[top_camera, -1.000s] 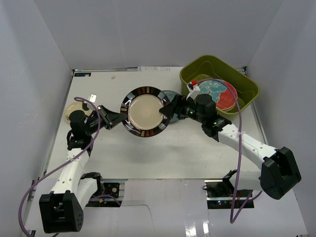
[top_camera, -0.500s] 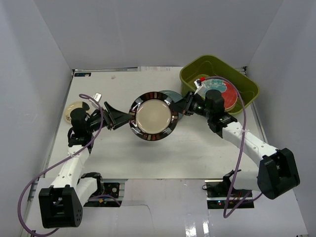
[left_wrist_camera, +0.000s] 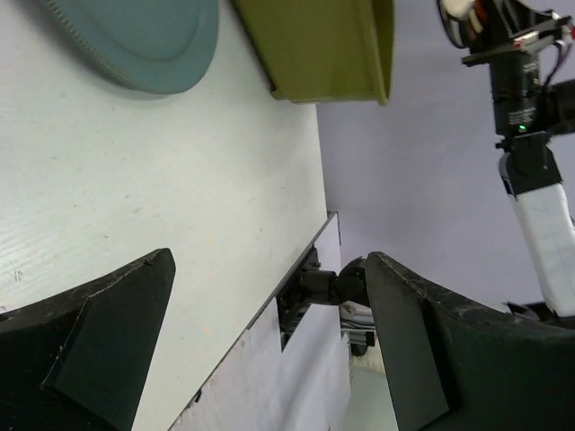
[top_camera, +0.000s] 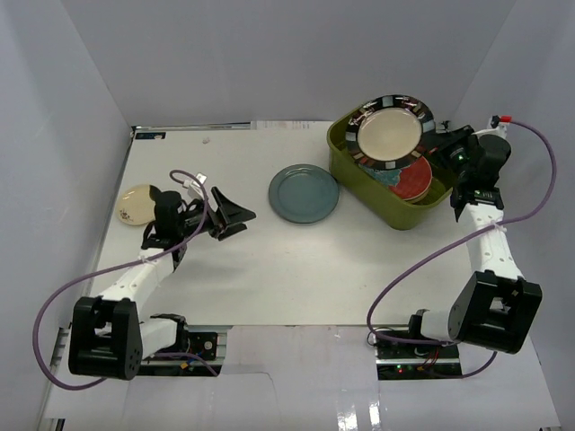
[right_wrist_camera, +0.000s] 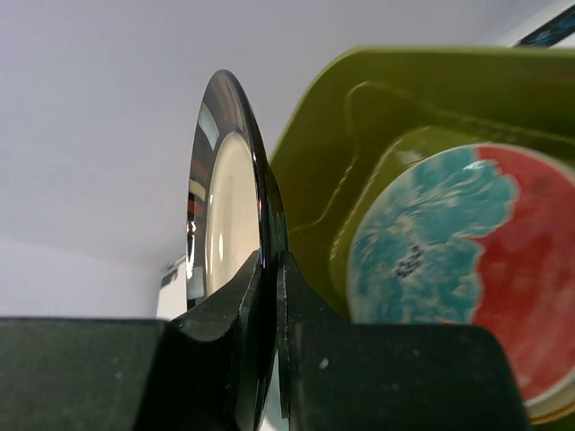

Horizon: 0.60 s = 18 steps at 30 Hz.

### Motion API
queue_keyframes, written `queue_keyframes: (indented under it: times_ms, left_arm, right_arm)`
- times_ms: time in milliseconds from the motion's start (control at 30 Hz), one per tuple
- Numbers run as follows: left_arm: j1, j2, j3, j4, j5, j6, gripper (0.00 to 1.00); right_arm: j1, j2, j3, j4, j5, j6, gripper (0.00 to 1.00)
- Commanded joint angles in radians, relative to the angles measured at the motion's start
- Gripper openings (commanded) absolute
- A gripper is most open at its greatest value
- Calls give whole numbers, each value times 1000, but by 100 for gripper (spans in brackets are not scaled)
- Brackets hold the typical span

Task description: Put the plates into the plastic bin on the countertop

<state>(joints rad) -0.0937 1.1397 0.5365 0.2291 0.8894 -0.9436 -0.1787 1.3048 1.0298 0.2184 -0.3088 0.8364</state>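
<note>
- The right gripper (right_wrist_camera: 269,269) clamped the black-rimmed plate (top_camera: 390,133) over the olive bin (top_camera: 395,215), which held a floral plate (top_camera: 418,180).
- The left gripper (top_camera: 238,214) hung open over the white countertop (top_camera: 296,260).
- The teal plate (top_camera: 304,193) and the small cream plate (top_camera: 137,203) lay there, between plain grey walls (top_camera: 269,54).

This is a robotics lab test cell rather than a lived-in room. A flat white matte table (top_camera: 269,269) is boxed in on three sides by plain pale grey panels (top_camera: 269,54), with two white-and-black robot arms (top_camera: 135,280) bolted at its near edge, loose purple cables (top_camera: 553,171) looping off them, and exposed electronics (top_camera: 400,352) by their bases. The household things are few: a round plain teal ceramic plate (top_camera: 304,193), a round black-striped-rim cream ceramic plate, a small cream plate, a red-and-blue plate and an olive-green rectangular plastic bin (top_camera: 359,175).
</note>
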Motion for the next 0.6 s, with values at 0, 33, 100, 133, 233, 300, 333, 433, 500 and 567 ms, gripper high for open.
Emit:
queue_keyframes:
  times_ms: [0, 33, 100, 133, 233, 300, 333, 433, 500, 567]
  left_arm:
    - [-60, 64, 28, 9, -161, 3, 98]
    - [-72, 121, 40, 12, -184, 3, 98]
    - [-98, 179, 83, 12, -237, 5, 98]
    - [-109, 237, 100, 12, -253, 11, 98]
    - [-139, 314, 161, 10, -332, 14, 98]
    - [-162, 385, 190, 3, -381, 12, 98]
    - [-170, 412, 227, -2, -439, 11, 98]
    - [-208, 532, 320, -57, -547, 28, 98]
    - [-227, 610, 364, -73, -576, 32, 98]
    - [-242, 644, 407, -86, -616, 45, 98]
  right_arm:
    - [-30, 13, 53, 61, 82, 24, 8]
    - [-41, 33, 53, 61, 89, 24, 8]
    - [-59, 53, 64, 58, 120, 18, 8]
    - [-62, 74, 68, 53, 126, 10, 8]
    - [-67, 112, 75, 36, 146, -17, 8]
    - [-68, 126, 66, 29, 169, -28, 8]
    - [-68, 135, 52, 29, 180, -29, 8]
    - [-68, 148, 15, 30, 214, -33, 8]
    - [-68, 154, 6, 18, 211, -42, 9]
    - [-70, 149, -8, 0, 221, -59, 14]
